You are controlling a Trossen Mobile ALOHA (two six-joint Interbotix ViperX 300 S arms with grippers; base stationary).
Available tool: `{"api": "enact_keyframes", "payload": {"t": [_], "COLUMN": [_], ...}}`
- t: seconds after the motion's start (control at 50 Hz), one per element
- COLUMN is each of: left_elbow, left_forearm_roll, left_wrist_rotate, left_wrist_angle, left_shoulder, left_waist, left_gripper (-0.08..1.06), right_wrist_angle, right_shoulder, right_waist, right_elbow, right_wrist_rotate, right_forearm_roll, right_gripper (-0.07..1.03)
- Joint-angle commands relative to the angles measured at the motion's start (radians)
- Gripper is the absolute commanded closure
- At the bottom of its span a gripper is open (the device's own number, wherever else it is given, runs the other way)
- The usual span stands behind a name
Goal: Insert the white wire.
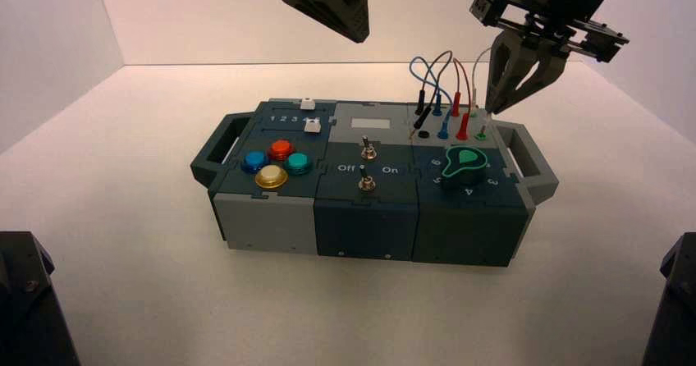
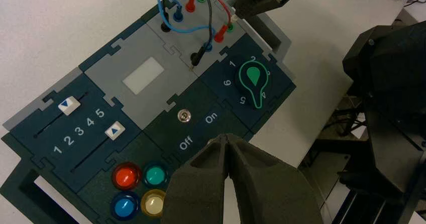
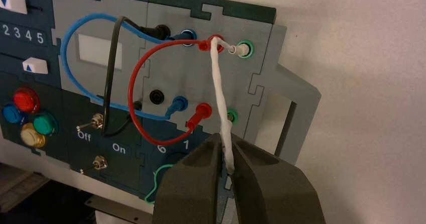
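Observation:
The white wire [image 3: 219, 91] runs from its plugged end in the far green socket [image 3: 244, 48] down to my right gripper [image 3: 226, 143]. That gripper is shut on the wire's free plug end, just short of the near green socket [image 3: 231, 116]. In the high view the right gripper [image 1: 491, 110] hangs over the box's far right corner, with the white wire [image 1: 479, 61] arching behind it and the green socket [image 1: 480, 135] just below its tips. My left gripper [image 2: 228, 139] is shut on nothing and hovers high over the box's middle, near the top edge of the high view [image 1: 361, 36].
Blue [image 3: 75, 28], red [image 3: 133, 83] and black [image 3: 111, 63] wires loop beside the white one. The black wire's near plug [image 3: 138, 104] lies out of its socket [image 3: 157, 96]. A green-pointer knob [image 1: 464, 165], toggle switches [image 1: 369, 148], coloured buttons [image 1: 275, 165], sliders [image 1: 309, 113] and the right handle [image 1: 533, 165] surround them.

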Motion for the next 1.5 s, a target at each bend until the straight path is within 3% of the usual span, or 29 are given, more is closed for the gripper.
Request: {"api": "enact_keyframes", "payload": {"t": [0.02,0.66,0.84,1.5], "left_elbow": [-0.023,-0.025,-0.025,-0.025], "left_forearm_roll": [0.002,0.002,0.002,0.002], "left_wrist_rotate": [0.002,0.003,0.002,0.003], "left_wrist_angle": [-0.005,-0.003,-0.003,-0.002], "left_shoulder": [-0.018,-0.021,-0.021,-0.023], "left_waist": [-0.002,-0.002,-0.002,0.0], "left_gripper": [1.01,1.01,1.01,1.01], "right_wrist_angle": [-0.006,-0.009,-0.014,-0.023], "right_shoulder": [0.003,0.005,0.018,-0.026], "right_waist": [0.003,0.009,0.037,0.037], "right_elbow": [-0.018,0.02,0.015,-0.018], "right_wrist_rotate": [-0.003,-0.006,0.0,0.006], "right_forearm_roll": [0.003,0.003,0.005,-0.002], "right_gripper": [0.99,0.99,0.99,0.99]}}
